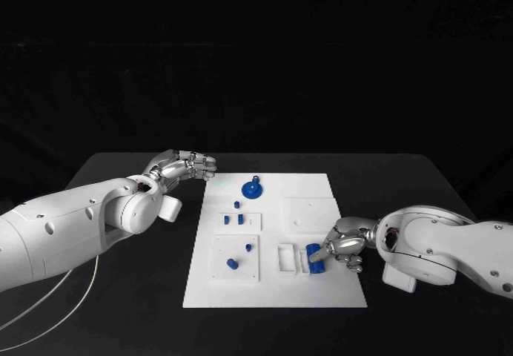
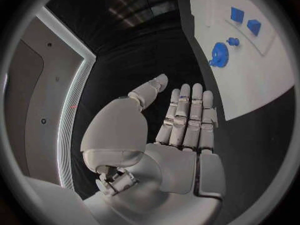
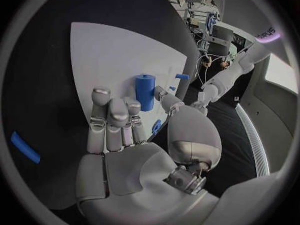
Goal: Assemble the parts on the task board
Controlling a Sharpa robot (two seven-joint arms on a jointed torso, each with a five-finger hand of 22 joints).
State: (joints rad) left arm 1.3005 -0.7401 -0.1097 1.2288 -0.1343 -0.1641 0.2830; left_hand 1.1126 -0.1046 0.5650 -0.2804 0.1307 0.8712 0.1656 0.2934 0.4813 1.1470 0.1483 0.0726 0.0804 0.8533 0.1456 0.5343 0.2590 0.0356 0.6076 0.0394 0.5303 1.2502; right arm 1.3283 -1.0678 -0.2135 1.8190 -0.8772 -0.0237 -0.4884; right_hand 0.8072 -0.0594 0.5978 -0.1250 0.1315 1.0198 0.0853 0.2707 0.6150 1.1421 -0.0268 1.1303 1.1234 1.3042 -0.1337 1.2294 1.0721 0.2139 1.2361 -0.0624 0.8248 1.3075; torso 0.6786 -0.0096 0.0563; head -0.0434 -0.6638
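Observation:
The white task board (image 1: 278, 285) lies mid-table. My right hand (image 1: 344, 248) is at its right edge, thumb and fingers (image 3: 111, 116) on either side of a blue cylinder (image 1: 314, 258), pinching it low over the board (image 3: 106, 50); the cylinder (image 3: 145, 91) lies on its side. My left hand (image 1: 184, 167) hovers over the black table off the board's far left corner, fingers (image 2: 187, 115) close together and holding nothing. A round blue part (image 1: 251, 190) (image 2: 219, 53) sits at the board's far end. Small blue parts (image 1: 242, 218) stand in the board's left half, with two more (image 1: 232, 262) nearer me.
A white bracket (image 1: 287, 259) stands on the board just left of the cylinder. A raised white square (image 1: 310, 211) lies at the board's right half. A white cable (image 1: 64, 297) runs over the table's near left part.

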